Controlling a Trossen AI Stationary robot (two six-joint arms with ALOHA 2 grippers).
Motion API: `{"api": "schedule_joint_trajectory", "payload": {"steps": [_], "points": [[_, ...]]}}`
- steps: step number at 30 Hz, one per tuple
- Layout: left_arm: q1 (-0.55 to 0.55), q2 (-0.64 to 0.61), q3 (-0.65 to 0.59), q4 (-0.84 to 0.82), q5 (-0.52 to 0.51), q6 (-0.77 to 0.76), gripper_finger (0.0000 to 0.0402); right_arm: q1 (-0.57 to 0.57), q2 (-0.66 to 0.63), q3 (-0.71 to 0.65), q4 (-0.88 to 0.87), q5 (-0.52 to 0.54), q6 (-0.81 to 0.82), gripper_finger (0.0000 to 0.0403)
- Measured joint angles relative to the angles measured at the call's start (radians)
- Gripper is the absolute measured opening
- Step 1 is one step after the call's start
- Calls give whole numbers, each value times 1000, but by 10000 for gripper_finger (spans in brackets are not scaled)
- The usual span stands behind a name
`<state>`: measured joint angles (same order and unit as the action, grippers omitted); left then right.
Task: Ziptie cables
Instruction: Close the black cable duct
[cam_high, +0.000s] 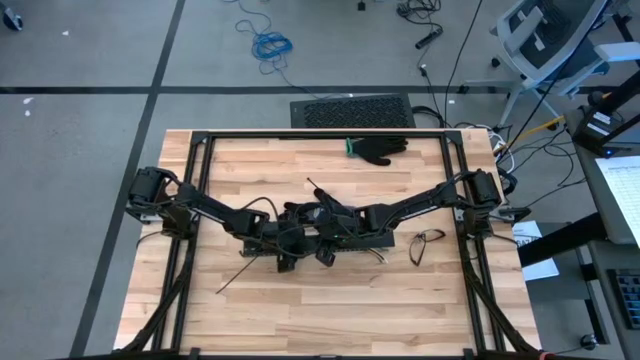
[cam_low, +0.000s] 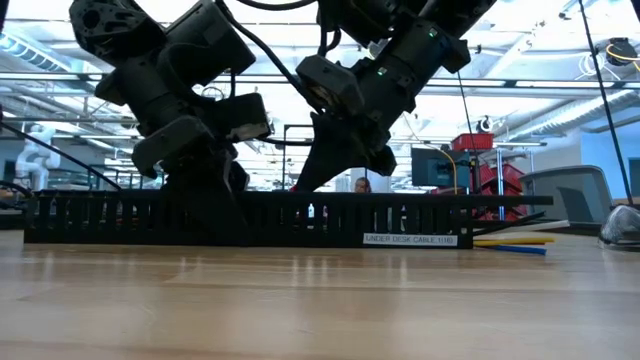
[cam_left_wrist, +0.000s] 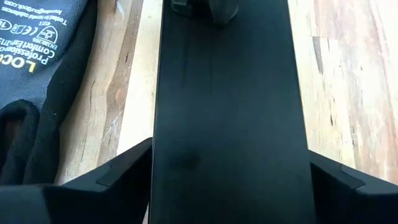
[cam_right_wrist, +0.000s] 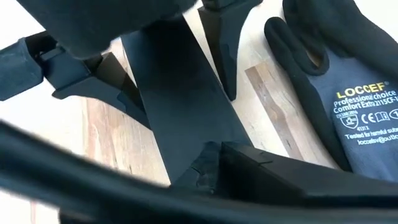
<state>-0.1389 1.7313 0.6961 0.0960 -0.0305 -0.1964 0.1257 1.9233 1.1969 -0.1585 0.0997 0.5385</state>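
The left gripper (cam_left_wrist: 230, 149) has its 2 fingers (cam_left_wrist: 118, 177) spread wide, 1 on each side of the long black slotted channel (cam_left_wrist: 230, 81). We cannot tell whether the pads press its walls. The right gripper (cam_right_wrist: 214, 158) is closed, its tips down at the channel just beside the left one. We cannot see whether anything thin is pinched between them. Both arms meet over the middle of the table (cam_high: 300, 320), and a dark work glove (cam_high: 380, 148) lies near the far edge.

Neither gripper holds the cables (cam_high: 428, 245). What we can make out of them is a few pale ends lying on the wood near the right end of the channel, apart from both grippers. From table height, yellow and blue strands (cam_low: 512, 243) lie flat past 1 end of the channel. Whether more wires run inside the channel is hidden by its walls and by the arms.

We judge these wires light, limp and springy: a loop will sag, slide and uncoil rather than keep its shape. Their smooth jackets will likely slip in a loose pinch. We would take hold where several strands run side by side, close to the spot meant for the tie. 1 gripper should pinch them together while the other works. A firm but gentle squeeze should do, since thin insulation can be nicked.
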Motion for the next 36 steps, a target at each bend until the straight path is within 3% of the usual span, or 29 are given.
{"api": "schedule_joint_trajectory", "payload": {"steps": [4, 9, 19, 30, 36], "points": [[2, 1, 50, -67, 4, 2, 330, 0, -6, -1, -2, -1, -2, 32], [2, -35, 129, -273, 8, 55, 336, 0, -12, -2, -5, -1, -21, 55], [1, -220, 133, -692, 19, 71, 337, 0, -14, -2, -1, 2, -34, 68], [-22, -355, -29, -703, 33, -35, 337, 0, -15, -2, -1, 4, -44, 68], [-55, -407, -147, -559, 55, -31, 336, 0, -16, -1, -3, 2, -36, 68]]}}
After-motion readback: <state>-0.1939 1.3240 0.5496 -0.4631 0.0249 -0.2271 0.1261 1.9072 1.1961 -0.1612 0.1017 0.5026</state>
